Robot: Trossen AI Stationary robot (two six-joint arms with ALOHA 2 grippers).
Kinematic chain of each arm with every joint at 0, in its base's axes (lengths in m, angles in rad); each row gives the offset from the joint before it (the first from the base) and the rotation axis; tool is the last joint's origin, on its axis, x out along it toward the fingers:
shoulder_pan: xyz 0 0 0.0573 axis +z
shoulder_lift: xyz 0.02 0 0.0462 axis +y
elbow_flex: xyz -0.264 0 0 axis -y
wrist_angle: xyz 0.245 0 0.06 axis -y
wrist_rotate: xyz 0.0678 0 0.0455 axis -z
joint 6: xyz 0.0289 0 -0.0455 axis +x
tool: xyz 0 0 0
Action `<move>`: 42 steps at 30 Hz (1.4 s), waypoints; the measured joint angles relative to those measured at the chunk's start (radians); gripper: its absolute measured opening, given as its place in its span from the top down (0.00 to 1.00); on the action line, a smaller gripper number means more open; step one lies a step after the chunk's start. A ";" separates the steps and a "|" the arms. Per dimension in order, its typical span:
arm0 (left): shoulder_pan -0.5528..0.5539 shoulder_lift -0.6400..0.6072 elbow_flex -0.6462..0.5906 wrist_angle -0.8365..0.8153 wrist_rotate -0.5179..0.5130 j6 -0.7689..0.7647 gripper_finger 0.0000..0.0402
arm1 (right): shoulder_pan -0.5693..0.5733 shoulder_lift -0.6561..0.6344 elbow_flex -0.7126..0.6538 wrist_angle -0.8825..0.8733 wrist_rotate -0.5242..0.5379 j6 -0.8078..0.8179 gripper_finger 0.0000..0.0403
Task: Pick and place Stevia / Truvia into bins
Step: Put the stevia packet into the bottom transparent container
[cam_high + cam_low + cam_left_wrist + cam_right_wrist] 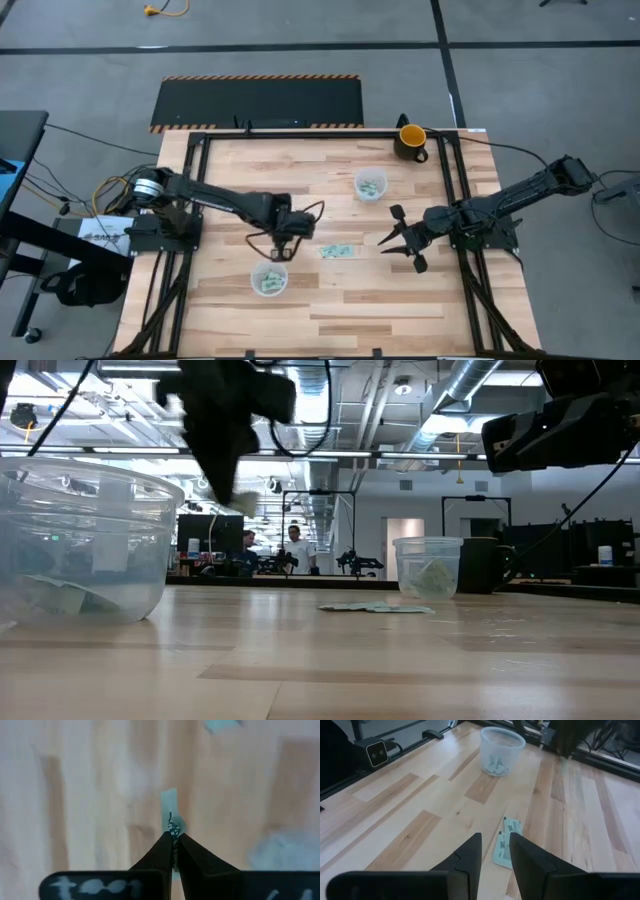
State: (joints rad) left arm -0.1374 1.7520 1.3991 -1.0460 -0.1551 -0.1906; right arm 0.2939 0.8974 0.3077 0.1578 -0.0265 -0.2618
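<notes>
Left gripper (172, 837) hovering above the bench (330, 290), jaws clamping a Stevia sachet (170, 802); right gripper (400, 240) waiting, jaws apart

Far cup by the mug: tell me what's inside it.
The far cup holds several pale green sachets heaped at its bottom. They overlap, so their count, and anything under them, cannot be seen.

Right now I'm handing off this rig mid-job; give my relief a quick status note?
Left end effector: shut on a sachet, raised beside the near cup.
Right end effector: open, empty, to the right of the loose sachets at mid-table.
Done: both the near cup and the far cup already hold sachets.
Left: drop the held one, then bin the loose ones.
</notes>
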 joint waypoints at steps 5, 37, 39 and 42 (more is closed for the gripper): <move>-0.080 -0.065 0.000 -0.061 0.076 -0.001 0.99 | 0.000 0.000 0.000 0.009 0.000 0.000 0.77; -0.271 -0.148 -0.127 0.077 0.220 -0.170 0.80 | -0.035 0.000 0.000 0.013 0.001 0.053 0.77; -0.270 -0.148 -0.127 0.077 0.220 -0.160 0.78 | -0.035 0.000 0.000 0.013 0.001 0.053 0.77; -0.262 -0.148 -0.127 0.084 0.187 -0.125 0.74 | -0.035 0.000 0.000 0.013 0.001 0.053 0.77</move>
State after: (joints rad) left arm -0.3996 1.6043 1.2724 -0.9619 0.0318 -0.3154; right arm 0.2592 0.8974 0.3077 0.1703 -0.0257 -0.2092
